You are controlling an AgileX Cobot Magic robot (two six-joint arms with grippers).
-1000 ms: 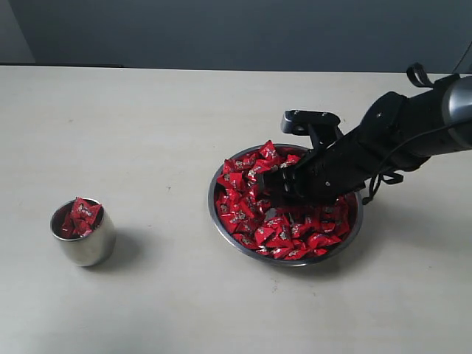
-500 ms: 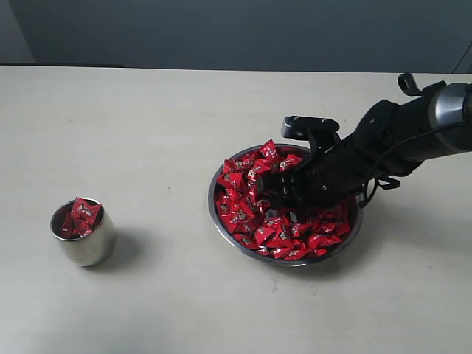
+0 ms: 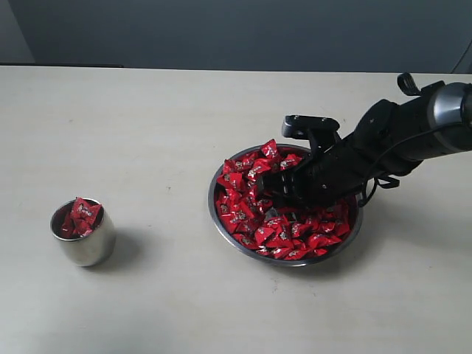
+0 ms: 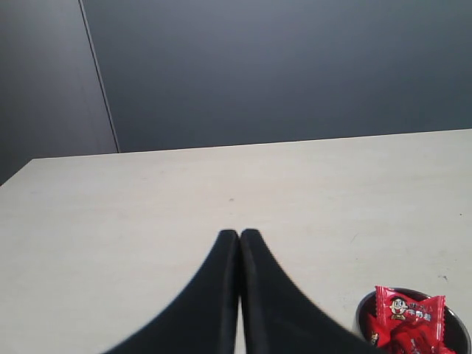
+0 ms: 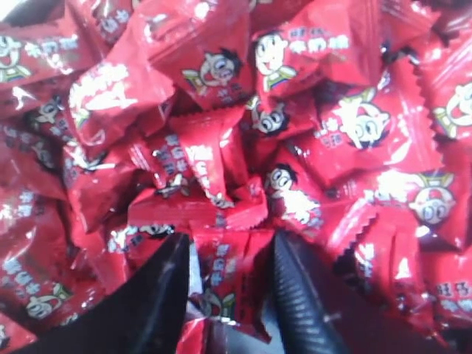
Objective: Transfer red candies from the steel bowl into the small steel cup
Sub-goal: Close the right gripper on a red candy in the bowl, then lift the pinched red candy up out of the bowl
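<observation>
The desk [image 3: 147,133] carries everything. The steel bowl [image 3: 295,264] sits right of centre in the exterior view, heaped with red candies [image 3: 243,214], and the small steel cup [image 3: 88,247] stands well apart at lower left, already holding several.

Your right gripper [image 5: 230,251] is down in the heap near the bowl's middle. Its jaws stand apart with one wrapper between them, and I can't tell whether the pads bite yet. I'd say the step is the pick. Close on that wrapper's body, not its crimped edge, because the foil looks slippery. Lift straight up so neighbouring candies drop back into the bowl.

Your left gripper [image 4: 240,234] is pressed shut on nothing, above bare desk.

Each wrapper shows a cartoon boy's face with pale characters beside it, too blurred to read.
</observation>
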